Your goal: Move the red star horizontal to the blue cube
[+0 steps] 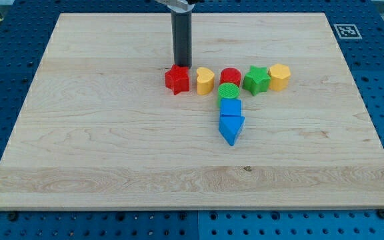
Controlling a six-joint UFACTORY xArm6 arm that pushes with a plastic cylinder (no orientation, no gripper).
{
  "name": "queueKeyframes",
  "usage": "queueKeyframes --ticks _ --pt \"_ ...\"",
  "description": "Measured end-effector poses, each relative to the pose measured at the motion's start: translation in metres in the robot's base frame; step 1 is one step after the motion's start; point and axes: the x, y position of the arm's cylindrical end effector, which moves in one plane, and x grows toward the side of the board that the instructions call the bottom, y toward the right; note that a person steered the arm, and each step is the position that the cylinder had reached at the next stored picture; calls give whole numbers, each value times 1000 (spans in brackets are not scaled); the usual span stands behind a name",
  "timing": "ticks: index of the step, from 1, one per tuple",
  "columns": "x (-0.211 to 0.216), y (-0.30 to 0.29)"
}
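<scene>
Yellow half-round block (205, 81), red cylinder (231, 76), green star (257, 79), yellow hexagonal block (280, 77).

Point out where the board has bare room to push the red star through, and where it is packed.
Bare wood lies left of the red star and across the board's bottom, below the blue wedge. The strip left of the blue cube is free too. It is crowded right of the star: yellow block, red cylinder, green star. My tip sits at the star's top.

1. I am seeing my tip (181, 65) sitting just above the red star (177, 79) on the worktop (99, 140).
2. The blue cube (231, 107) is lying lower, to the view's right, under the green cylinder (229, 92).
</scene>
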Motion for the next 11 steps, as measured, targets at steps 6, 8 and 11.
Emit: queueKeyframes --ticks 6,8,11 --pt "36 -23" --pt "61 -25" --pt "77 -25"
